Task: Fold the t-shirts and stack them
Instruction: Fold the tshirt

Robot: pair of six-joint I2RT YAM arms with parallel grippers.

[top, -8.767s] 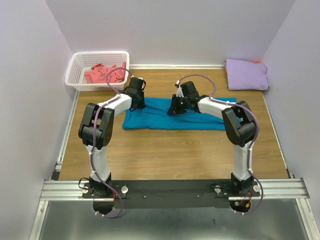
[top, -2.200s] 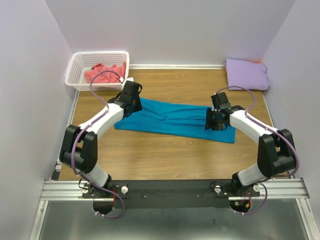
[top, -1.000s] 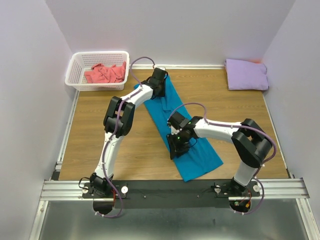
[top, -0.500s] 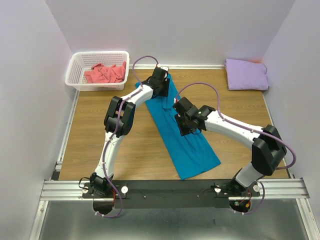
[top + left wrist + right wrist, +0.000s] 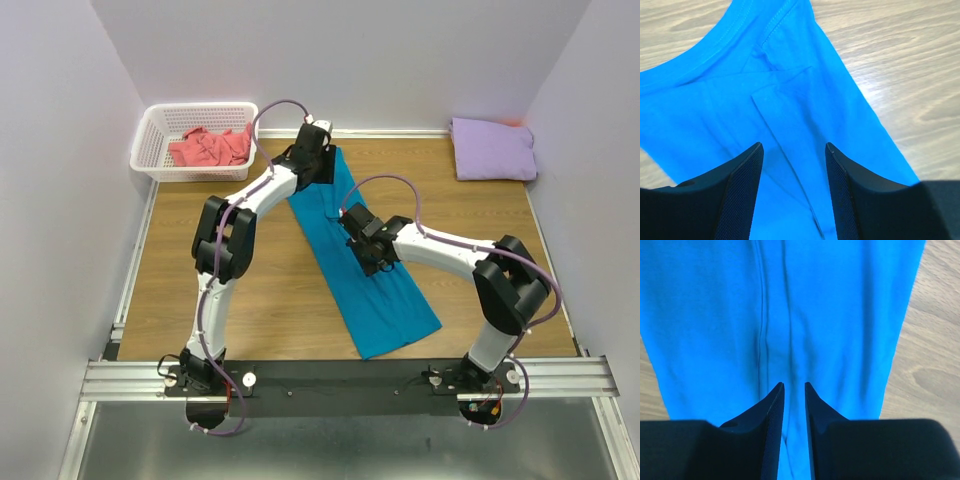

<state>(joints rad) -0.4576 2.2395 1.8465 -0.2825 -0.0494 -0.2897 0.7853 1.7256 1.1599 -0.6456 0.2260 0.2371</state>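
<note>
The teal-blue t-shirt lies flat as a long folded strip, running from the far centre to the near right of the table. My left gripper hovers open over its collar end, with nothing between its fingers. My right gripper is over the middle of the strip, its jaws a narrow gap apart with flat cloth showing beneath. The lavender t-shirt lies folded at the far right. The coral-pink t-shirt is crumpled in the basket.
The white lattice basket stands at the far left corner. Bare wooden table lies left of the strip and between it and the lavender shirt. Walls close the table in on three sides.
The teal shirt, earlier lying crosswise, now lies lengthwise. In the last second my right gripper moved up the strip to its middle; my left stayed at the collar end.
</note>
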